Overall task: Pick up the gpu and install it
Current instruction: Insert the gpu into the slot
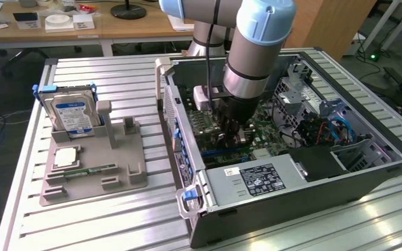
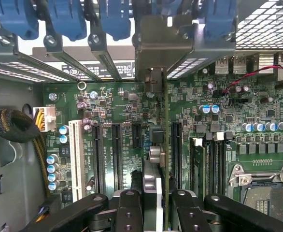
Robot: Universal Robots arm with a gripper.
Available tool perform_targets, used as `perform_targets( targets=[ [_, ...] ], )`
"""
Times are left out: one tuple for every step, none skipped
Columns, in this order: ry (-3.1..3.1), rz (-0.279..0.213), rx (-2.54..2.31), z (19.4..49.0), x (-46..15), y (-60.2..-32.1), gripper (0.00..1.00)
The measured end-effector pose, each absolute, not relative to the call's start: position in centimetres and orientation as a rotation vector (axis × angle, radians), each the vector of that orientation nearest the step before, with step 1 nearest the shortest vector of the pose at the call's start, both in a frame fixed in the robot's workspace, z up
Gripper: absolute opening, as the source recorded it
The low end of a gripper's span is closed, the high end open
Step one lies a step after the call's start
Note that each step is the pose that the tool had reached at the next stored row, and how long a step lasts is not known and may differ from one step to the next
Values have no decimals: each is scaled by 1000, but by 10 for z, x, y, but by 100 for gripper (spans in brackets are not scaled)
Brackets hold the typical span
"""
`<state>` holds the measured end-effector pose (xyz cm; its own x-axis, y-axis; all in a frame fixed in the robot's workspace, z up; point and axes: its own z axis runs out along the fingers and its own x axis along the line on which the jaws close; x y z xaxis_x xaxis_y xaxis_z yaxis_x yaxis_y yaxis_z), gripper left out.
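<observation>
The gpu (image 2: 155, 145) shows edge-on in the wrist view: a thin green board with a dark cooler and its silver end bracket (image 2: 158, 46) up against the case's rear slot openings. My gripper (image 2: 157, 210) is shut on the card, one black finger (image 2: 129, 210) on each side. The card stands upright over the motherboard (image 2: 257, 111), in line between two black expansion slots (image 2: 116, 154). I cannot tell whether it sits in its socket. In the exterior view my gripper (image 1: 230, 133) reaches down inside the open computer case (image 1: 368, 178).
Blue slot latches (image 2: 64, 19) line the case's rear wall. A power supply (image 1: 257, 178) fills the near end of the case, and cables (image 1: 326, 130) lie at the exterior view's right. Outside, a grey fixture (image 1: 117, 180) holds a hard drive (image 1: 75, 115) and a memory stick (image 1: 89, 171).
</observation>
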<state>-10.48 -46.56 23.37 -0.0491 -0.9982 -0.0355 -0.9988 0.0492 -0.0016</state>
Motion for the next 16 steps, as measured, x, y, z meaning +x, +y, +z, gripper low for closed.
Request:
perform_targets(
  targets=[
    [2256, 36, -2147, 234, -105, -465, 28],
    [2256, 36, -2147, 234, -105, -465, 28],
    [2256, 36, -2148, 234, -105, -465, 28],
    [2256, 36, -2148, 234, -105, -464, 28],
    [2256, 36, -2147, 234, -105, -464, 28],
    [2256, 36, -2147, 233, -105, -464, 28],
    [2256, 36, -2147, 233, -105, -464, 28],
    [2256, 36, -2148, 233, -105, -464, 28],
    [2256, 36, -2147, 233, -105, -463, 28],
    [2256, 36, -2148, 233, -105, -463, 28],
    [2256, 36, -2148, 233, -105, -463, 28],
    [2256, 36, -2147, 233, -105, -463, 28],
    [2256, 36, -2147, 232, -105, -463, 28],
    [2256, 36, -2147, 232, -105, -463, 28],
    [2256, 36, -2147, 231, -105, -462, 28],
    [2256, 36, -2147, 230, -105, -462, 28]
  ],
)
